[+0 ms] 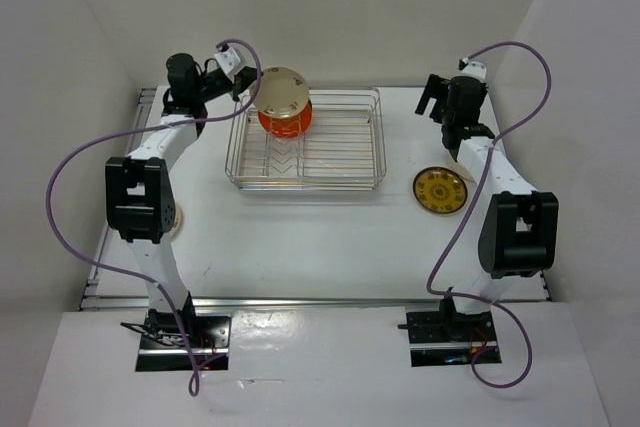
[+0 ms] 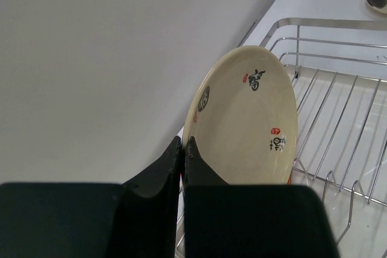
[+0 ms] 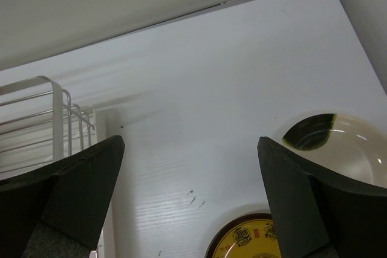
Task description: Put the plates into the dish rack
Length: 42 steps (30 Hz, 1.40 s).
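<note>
— Where was the cream plate (image 2: 248,125)?
— It was pinched by its rim in the left end effector (image 2: 183,149), with a finger pressed on each face. It stood on edge over the far left corner of the dish rack (image 1: 379,147), close against the orange plate (image 1: 285,123) in the rack.
— Was there room along the rack?
— The wires right of those two plates ran open up to the right rim.
— And the other side?
— The right end effector (image 3: 190,143) hung spread wide over the tabletop (image 1: 300,237), gripping nothing. The yellow-gold plate (image 1: 441,191) lay flat beyond the rack's right edge, clear of it.
</note>
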Motion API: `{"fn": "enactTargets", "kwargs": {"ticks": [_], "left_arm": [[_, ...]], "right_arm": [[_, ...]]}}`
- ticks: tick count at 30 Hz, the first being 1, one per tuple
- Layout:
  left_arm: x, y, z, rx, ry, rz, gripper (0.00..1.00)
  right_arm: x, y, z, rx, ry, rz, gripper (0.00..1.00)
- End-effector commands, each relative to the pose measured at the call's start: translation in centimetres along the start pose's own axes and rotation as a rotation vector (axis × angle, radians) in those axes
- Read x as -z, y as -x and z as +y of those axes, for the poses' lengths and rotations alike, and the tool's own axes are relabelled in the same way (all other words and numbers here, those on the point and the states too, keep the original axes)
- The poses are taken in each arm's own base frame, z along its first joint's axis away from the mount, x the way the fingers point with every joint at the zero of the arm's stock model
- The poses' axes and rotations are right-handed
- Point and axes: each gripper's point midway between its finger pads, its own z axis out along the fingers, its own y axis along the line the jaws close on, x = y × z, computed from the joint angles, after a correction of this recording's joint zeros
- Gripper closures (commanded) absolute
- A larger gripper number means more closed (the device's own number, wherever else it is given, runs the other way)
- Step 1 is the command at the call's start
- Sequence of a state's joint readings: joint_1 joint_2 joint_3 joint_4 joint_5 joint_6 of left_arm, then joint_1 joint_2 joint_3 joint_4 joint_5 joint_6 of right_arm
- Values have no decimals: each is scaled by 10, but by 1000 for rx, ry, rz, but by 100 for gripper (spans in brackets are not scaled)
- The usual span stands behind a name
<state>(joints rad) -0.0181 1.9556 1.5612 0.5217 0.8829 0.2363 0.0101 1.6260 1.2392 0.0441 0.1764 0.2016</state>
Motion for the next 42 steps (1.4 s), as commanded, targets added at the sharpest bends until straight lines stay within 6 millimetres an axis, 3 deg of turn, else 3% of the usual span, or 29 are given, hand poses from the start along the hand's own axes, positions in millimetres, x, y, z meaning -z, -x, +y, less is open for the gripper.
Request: {"fn": "enactTargets", "kwargs": {"ticks": [1, 6, 9, 13, 16, 17, 22, 24, 25, 27, 30, 31, 33, 39, 40, 42], "left_arm": [[-10, 19, 1, -143, -60, -84, 100], [-12, -2, -8, -175, -53, -93, 100], [-15, -13, -7, -172, -56, -85, 100], [-18, -27, -9, -171, -73, -64, 100], [-16, -38, -12, -175, -68, -46, 100], [-15, -43, -15, -165, -71, -40, 100], [-12, -59, -24, -145, -101, 0, 100], [-8, -57, -29, -138, -103, 4, 85], [-7, -61, -32, -121, -106, 10, 69], [-3, -58, -34, -126, -95, 12, 52], [0, -58, -37, -112, -85, 13, 38], [2, -50, -37, -122, -82, 6, 34], [5, -44, -36, -100, -57, -1, 19], [24, -9, -25, -12, -23, -72, 4], [29, 0, -18, -23, -6, -91, 3], [35, 5, -25, 7, -30, -106, 0]], "right_arm": [[7, 13, -12, 10, -54, -34, 1], [16, 10, -24, 9, -79, -11, 1], [24, -6, -31, 17, -97, 26, 1], [29, -34, -52, -40, -160, 109, 1], [36, -53, -55, -89, -164, 181, 1], [42, -68, -57, -97, -169, 223, 1], [69, -100, -64, -187, -223, 308, 1], [82, -113, -68, -233, -260, 349, 1], [86, -123, -70, -244, -275, 378, 1], [99, -139, -75, -298, -323, 417, 1], [116, -159, -79, -348, -358, 454, 1], [120, -163, -80, -363, -367, 461, 1], [132, -173, -84, -413, -401, 463, 1], [147, -207, -75, -519, -358, 505, 2], [147, -210, -73, -534, -354, 508, 6], [146, -226, -76, -546, -385, 547, 6]]}}
